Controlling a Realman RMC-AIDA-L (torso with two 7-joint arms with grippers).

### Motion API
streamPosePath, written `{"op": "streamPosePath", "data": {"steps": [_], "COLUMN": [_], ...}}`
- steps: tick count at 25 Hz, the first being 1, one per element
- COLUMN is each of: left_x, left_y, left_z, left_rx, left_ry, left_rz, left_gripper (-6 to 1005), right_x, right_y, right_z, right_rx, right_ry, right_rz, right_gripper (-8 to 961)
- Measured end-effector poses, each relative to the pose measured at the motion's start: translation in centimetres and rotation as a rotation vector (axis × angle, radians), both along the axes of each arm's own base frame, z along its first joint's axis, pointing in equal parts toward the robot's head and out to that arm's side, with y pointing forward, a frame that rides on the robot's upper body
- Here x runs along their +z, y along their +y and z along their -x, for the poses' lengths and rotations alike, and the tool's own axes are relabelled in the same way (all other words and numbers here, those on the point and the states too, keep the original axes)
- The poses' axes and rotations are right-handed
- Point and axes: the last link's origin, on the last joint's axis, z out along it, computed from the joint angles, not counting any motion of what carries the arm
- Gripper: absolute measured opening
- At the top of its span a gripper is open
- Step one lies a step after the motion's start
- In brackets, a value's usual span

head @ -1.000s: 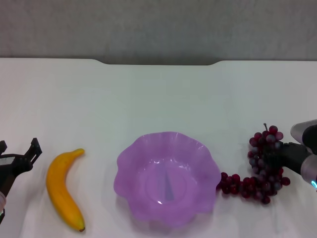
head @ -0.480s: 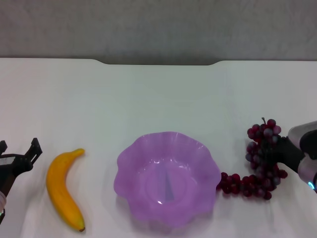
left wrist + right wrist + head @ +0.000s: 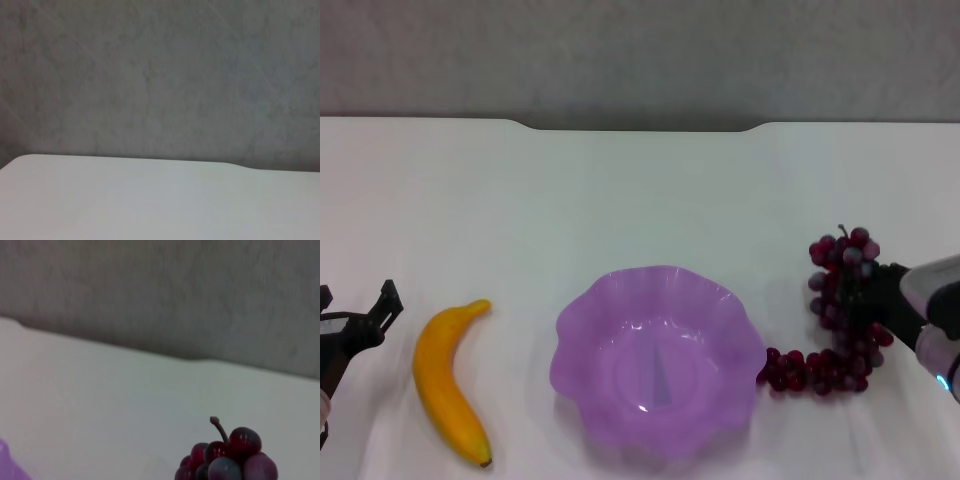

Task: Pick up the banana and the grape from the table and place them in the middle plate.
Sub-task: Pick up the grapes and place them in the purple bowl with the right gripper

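Note:
The banana [image 3: 448, 381] lies on the white table [image 3: 640, 200], left of the purple scalloped middle plate [image 3: 657, 361]. The dark red grape bunch [image 3: 838, 320] is right of the plate. My right gripper [image 3: 868, 298] is shut on its upper end and holds that end raised, while the lower tail trails by the plate's right rim. The bunch's stem and top grapes show in the right wrist view [image 3: 227, 452]. My left gripper [image 3: 358, 302] is open and empty at the table's left edge, left of the banana. The plate holds nothing.
The table's far edge has a shallow dark notch [image 3: 640, 126] before a grey wall. The left wrist view shows only bare tabletop [image 3: 150, 200] and wall. A sliver of the plate's rim [image 3: 3, 460] shows in the right wrist view.
My right gripper has carried the upper end of the grape bunch up and to the left, toward the plate. The tail has shifted slightly. The left arm and banana have not moved.

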Motion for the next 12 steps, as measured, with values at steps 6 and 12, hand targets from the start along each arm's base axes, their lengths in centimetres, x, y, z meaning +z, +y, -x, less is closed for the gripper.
{"op": "streamPosePath", "data": {"steps": [6, 12], "left_x": [0.0, 0.0], "left_y": [0.0, 0.0], "left_z": [0.0, 0.1], "left_rx": [0.001, 0.002], "left_ry": [0.000, 0.000], "left_rz": [0.000, 0.000], "left_gripper": [883, 883], "right_x": [0.7, 0.6], "right_y": [-1.1, -1.8], "right_z": [0.7, 2.2], "right_rx": [0.095, 0.218], "right_ry": [0.008, 0.002], "right_rz": [-0.103, -0.163], "right_gripper": [308, 308]}}
